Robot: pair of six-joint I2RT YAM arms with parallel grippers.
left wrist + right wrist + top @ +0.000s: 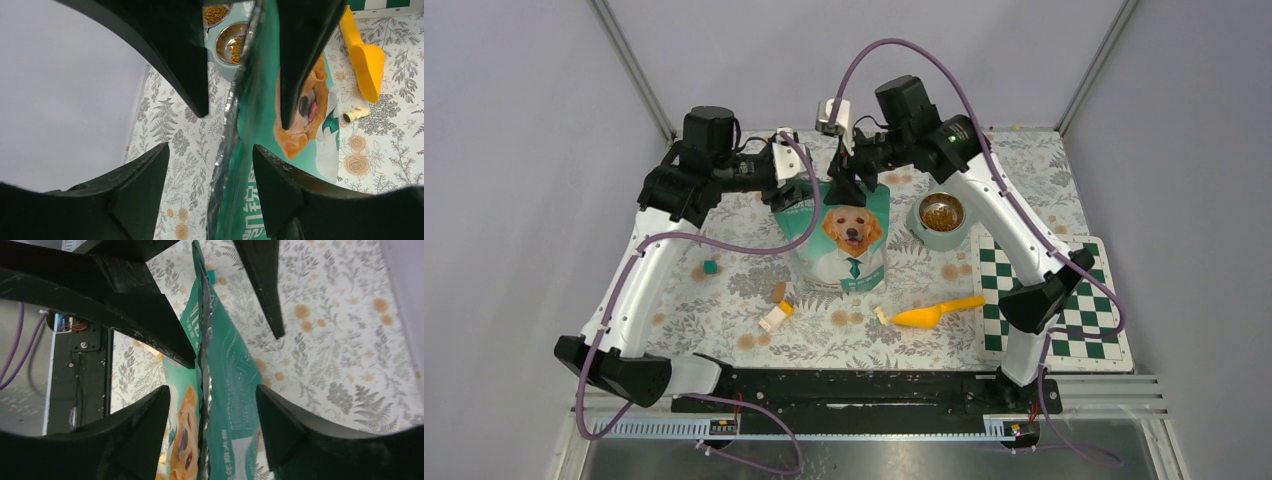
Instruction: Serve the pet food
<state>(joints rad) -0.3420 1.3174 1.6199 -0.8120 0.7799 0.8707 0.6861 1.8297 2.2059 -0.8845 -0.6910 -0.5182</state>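
Note:
The teal bag (849,245) with the golden retriever stands upright mid-table. Its top seam looks pressed together, so the food inside is hidden. Brown pet food kibble (941,212) lies in the steel bowl (921,228) right of the bag, and also shows in the left wrist view (235,47). My left gripper (789,192) is open over the bag's top left edge, the seam (225,150) between its fingers. My right gripper (849,185) is open over the top middle, straddling the seam (206,390). Neither is closed on the bag.
A yellow scoop (934,314) lies in front of the bag, with a small cream piece (882,314) beside it. Toy blocks (776,312) and a teal block (710,266) lie front left. A green checkered mat (1064,300) is at the right. The two grippers are close together.

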